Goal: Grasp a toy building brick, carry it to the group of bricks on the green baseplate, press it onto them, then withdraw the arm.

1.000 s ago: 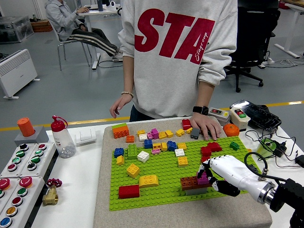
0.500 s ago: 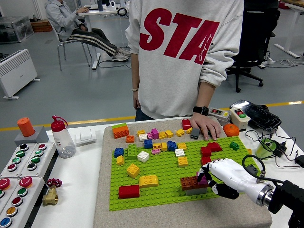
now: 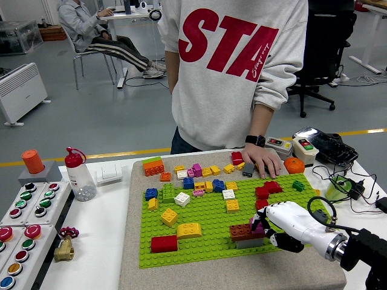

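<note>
Head view: magenta brick [image 3: 259, 229] was being pressed onto the brick stack on the green baseplate [image 3: 211, 217]

Right hand [image 3: 284, 222] was seen curled around the small magenta brick, fingertips pinching it at the right end of the brown brick [image 3: 240, 231] near the baseplate's front right. Best done, probably, with a straight downward push so the studs seat squarely, then the fingers eased off before the arm is pulled back. Brick looked small, glossy and partly hidden by fingers. A person's hand [image 3: 262, 163] was rested at the far edge.
</note>
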Controlling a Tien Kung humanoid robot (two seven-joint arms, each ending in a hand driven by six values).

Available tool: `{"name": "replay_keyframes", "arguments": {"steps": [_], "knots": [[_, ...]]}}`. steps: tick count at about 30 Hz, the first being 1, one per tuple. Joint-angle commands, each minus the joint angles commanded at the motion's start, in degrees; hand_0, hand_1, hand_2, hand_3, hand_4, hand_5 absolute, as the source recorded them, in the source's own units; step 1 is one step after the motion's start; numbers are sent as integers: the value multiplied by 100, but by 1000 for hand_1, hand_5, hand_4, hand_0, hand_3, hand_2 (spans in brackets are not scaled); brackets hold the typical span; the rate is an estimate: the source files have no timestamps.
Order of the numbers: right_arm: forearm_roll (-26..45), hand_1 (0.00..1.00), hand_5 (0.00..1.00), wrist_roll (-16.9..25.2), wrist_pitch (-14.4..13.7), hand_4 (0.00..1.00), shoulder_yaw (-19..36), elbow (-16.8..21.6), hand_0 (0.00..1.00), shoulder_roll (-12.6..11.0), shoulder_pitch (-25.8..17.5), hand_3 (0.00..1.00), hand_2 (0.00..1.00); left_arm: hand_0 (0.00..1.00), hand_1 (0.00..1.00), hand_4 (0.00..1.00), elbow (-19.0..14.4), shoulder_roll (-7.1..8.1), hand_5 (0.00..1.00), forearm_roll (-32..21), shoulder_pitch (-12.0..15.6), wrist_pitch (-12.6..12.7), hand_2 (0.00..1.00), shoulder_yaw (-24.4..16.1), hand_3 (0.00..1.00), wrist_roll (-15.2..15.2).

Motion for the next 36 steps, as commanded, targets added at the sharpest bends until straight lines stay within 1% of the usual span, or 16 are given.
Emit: {"name": "replay_keyframes", "arguments": {"steps": [15, 36], "knots": [[-26, 659, 8, -50, 67, 2, -191, -7, 617, -3, 53, 545, 622, 729, 740, 494, 0, 0, 998, 41, 5, 10, 821, -30, 705, 12], [-19, 656, 21, -96, 159, 9, -230, 15, 616, 14, 1, 547, 623, 729, 739, 493, 0, 0, 998, 69, 46, 9, 822, -27, 705, 22]]}}
